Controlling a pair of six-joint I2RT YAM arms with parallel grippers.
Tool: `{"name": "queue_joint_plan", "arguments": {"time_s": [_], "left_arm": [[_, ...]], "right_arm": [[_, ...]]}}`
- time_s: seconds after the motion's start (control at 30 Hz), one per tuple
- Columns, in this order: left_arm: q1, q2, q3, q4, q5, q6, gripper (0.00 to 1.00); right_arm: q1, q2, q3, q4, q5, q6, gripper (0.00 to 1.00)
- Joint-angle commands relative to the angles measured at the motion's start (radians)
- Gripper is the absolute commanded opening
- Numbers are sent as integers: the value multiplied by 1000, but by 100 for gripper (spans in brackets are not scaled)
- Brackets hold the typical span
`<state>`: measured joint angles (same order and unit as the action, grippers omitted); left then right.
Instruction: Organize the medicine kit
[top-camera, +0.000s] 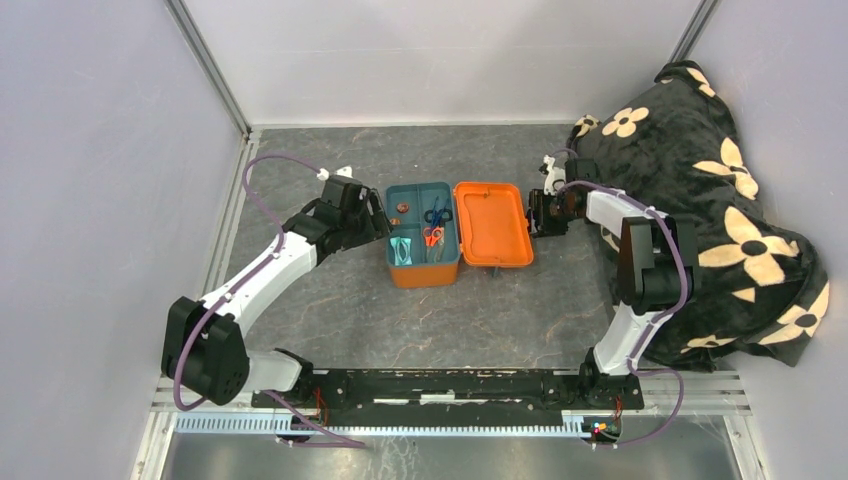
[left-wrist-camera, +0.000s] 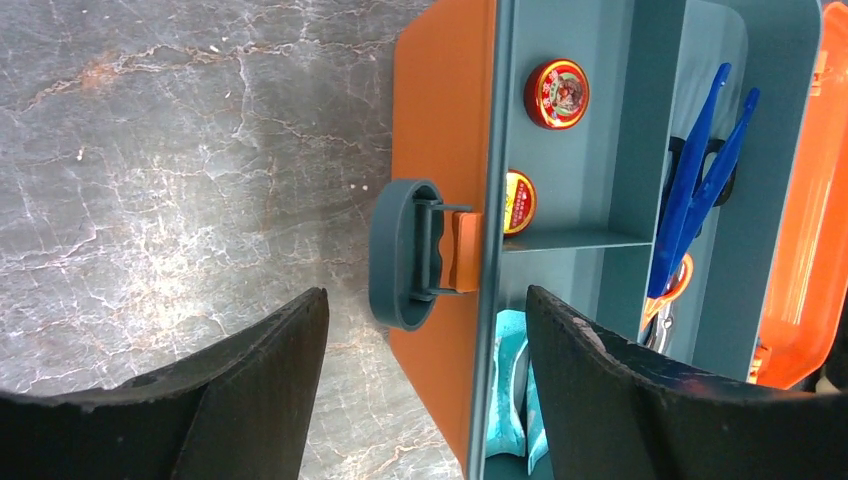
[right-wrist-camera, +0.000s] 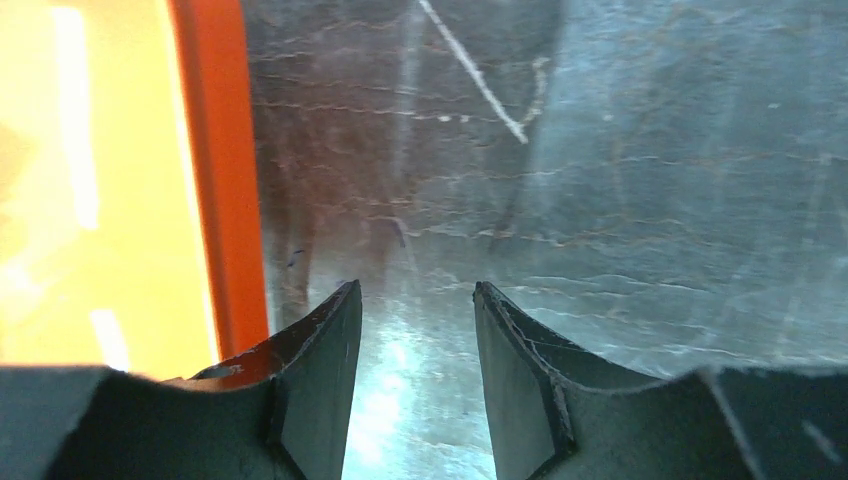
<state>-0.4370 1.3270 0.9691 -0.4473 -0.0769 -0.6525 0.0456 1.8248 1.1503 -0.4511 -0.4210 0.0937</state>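
Medicine kit (top-camera: 425, 276) sits mid-table, a touch toward the far side, between the two arms, and it looks well along. Its orange lid (top-camera: 492, 225) lies thrown flat open to the right, and I see nothing loose on the marbled table (top-camera: 330, 320), so by my reading the sorting is about finished, with closing the lid and fastening the latch yet to come. Inside, the teal tray (left-wrist-camera: 600, 160) is loaded. The far-left compartment holds a red round tin (left-wrist-camera: 556, 94) and a second tin (left-wrist-camera: 518, 201) half hidden behind the wall. The near-left compartment holds a pale teal item (left-wrist-camera: 512, 380) that I can't identify. The long right-hand compartment carries a blue plastic tool (left-wrist-camera: 700, 170), tweezers or forceps by the look of it, beside orange-handled scissors (top-camera: 433, 236). Now the arms: the left gripper (left-wrist-camera: 424, 310) is at the kit's left wall, fingers spread wide to either side of the dark teal handle (left-wrist-camera: 400, 255), gripping nothing. Across the way, the right gripper (right-wrist-camera: 415, 290) hangs low over bare table just right of the lid's edge, fingers apart with nothing between them. A black flowered blanket (top-camera: 700, 200) is heaped at the far right, well out of play.
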Motion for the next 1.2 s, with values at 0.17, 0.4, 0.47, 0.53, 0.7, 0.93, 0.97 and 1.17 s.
{"name": "queue_joint_plan", "arguments": {"time_s": [0.17, 0.4, 0.47, 0.53, 0.7, 0.93, 0.97, 1.17], "left_arm": [[14, -23, -31, 35, -11, 51, 75], [14, -6, -39, 47, 3, 47, 73], [13, -6, -45, 51, 11, 47, 72], [14, -6, -49, 52, 12, 49, 72], [13, -5, -54, 56, 13, 49, 70], [13, -4, -69, 73, 27, 39, 68], [12, -6, -69, 73, 25, 39, 68], [13, -37, -54, 68, 21, 35, 68]], "right_arm": [[-1, -110, -73, 218, -242, 157, 52], [-26, -176, -164, 412, -353, 318, 52], [-30, -176, -203, 532, -427, 388, 52], [-30, -173, -224, 594, -465, 436, 52], [-30, -192, -241, 662, -499, 491, 52], [-27, -257, -262, 753, -504, 574, 52], [-27, -269, -259, 753, -503, 578, 52], [28, -306, -189, 610, -436, 485, 52]]}}
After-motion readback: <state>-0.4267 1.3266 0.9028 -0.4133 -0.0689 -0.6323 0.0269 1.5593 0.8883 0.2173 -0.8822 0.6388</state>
